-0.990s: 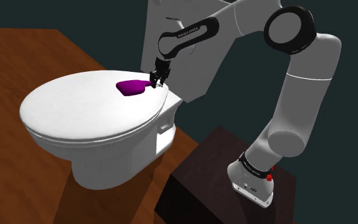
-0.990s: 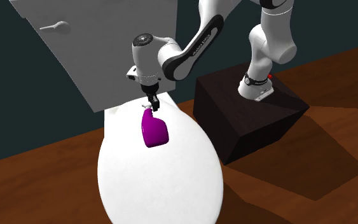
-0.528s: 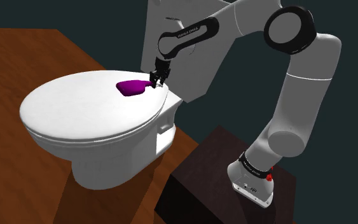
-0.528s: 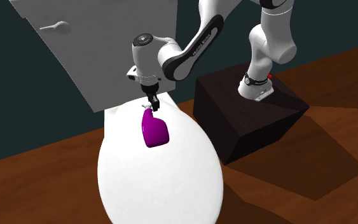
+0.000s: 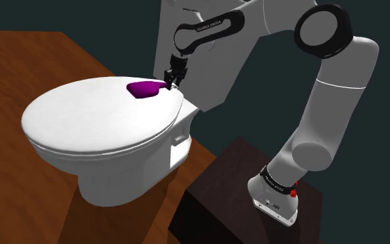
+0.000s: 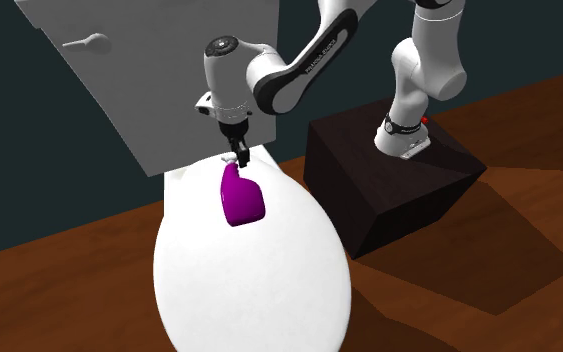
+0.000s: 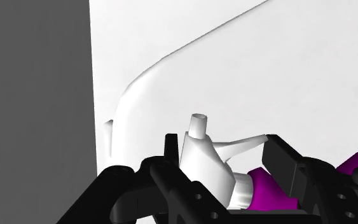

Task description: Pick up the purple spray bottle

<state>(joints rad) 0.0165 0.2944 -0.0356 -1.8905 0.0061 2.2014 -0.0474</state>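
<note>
The purple spray bottle (image 5: 145,89) with a white spray head (image 7: 204,159) hangs just above the white toilet lid (image 5: 82,118), near the tank end. My black gripper (image 5: 171,80) is shut on the bottle's neck and white head. In the second exterior view the bottle (image 6: 241,198) dangles below the gripper (image 6: 239,152), body pointing toward the lid's front. In the wrist view the two fingers (image 7: 279,160) clasp the white head, with the purple body behind them.
The white toilet tank (image 6: 159,70) with its flush lever (image 6: 87,43) stands right behind the gripper. My dark box stand (image 6: 394,180) sits beside the toilet on a wooden floor (image 5: 20,52). Dark walls surround.
The gripper has risen a little with the bottle in it; the bottle has lifted off the lid and the arm's wrist has moved up.
</note>
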